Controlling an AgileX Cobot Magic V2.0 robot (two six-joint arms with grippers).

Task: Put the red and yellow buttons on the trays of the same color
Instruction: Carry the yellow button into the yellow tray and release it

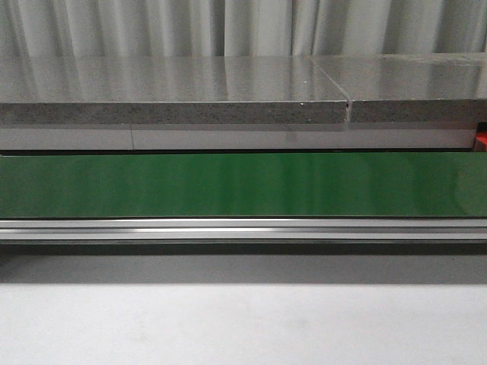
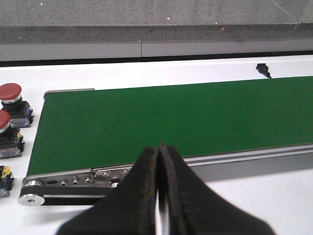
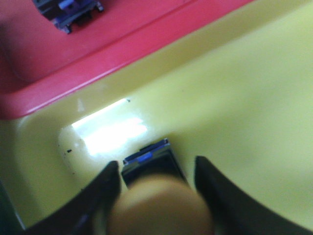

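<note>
In the right wrist view a yellow button [image 3: 159,205] with a dark, blue-marked base stands on the floor of the yellow tray [image 3: 234,98]. My right gripper [image 3: 154,169] is open around it, a finger on each side with gaps to the base. The red tray [image 3: 98,54] adjoins the yellow one, and a dark button base [image 3: 68,12] lies in it. In the left wrist view my left gripper [image 2: 159,149] is shut on nothing, over the near edge of the green belt [image 2: 171,117]. Two red buttons [image 2: 11,93] [image 2: 4,122] stand on the white table beside the belt's end. Neither gripper appears in the front view.
A part of a yellow-marked button base [image 2: 4,178] shows at the frame edge near the belt's roller end [image 2: 32,198]. The green conveyor belt [image 1: 243,184] crosses the front view, with a grey stone shelf [image 1: 175,99] behind it and a metal rail [image 1: 243,228] in front.
</note>
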